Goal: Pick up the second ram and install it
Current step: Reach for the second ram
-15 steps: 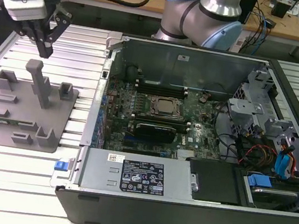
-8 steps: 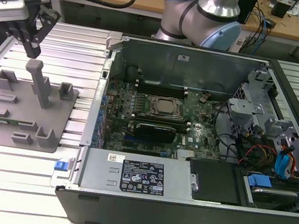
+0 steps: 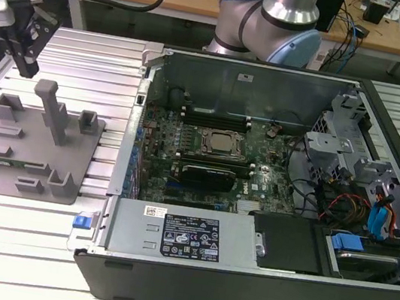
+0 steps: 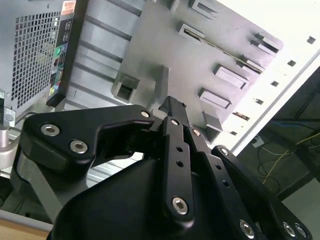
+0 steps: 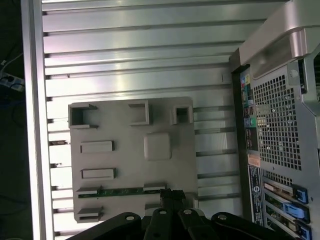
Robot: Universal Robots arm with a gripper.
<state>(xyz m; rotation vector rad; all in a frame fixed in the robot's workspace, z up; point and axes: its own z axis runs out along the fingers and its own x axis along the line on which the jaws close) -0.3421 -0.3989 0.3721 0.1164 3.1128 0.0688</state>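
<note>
I am hovering over the grey holder tray (image 3: 80,160), which is sitting to the exterior view's left of the open computer case (image 3: 234,79). My gripper (image 3: 28,69) is hanging well above the tray, its jaws looking drawn together with nothing between them. The second ram (image 5: 122,190) is resting in a narrow slot of that tray, showing as a thin green strip between small grey blocks, apparently standing on its long edge. What is worrying me most is the approach: if I am descending with the jaws closed like this, I am risking striking the stick's top edge instead of straddling it, and that could crack the board or knock it askew in its slot. In the first wrist view I seem to be lining up nearer one end of the strip than its middle, so a grasp from here could be gripping off-centre and letting the stick tilt or swing as it is lifting out. The tray's tall post (image 3: 53,108) is standing close by, and a sideways drift could be bumping me into it and shifting the whole tray. The stick is also thin and smooth, so a light pinch may be letting it slip, while a crooked hold would be leaving it misaligned with the black memory slots (image 3: 217,115) inside the case, where pressing down could be jamming or bending it.
</note>
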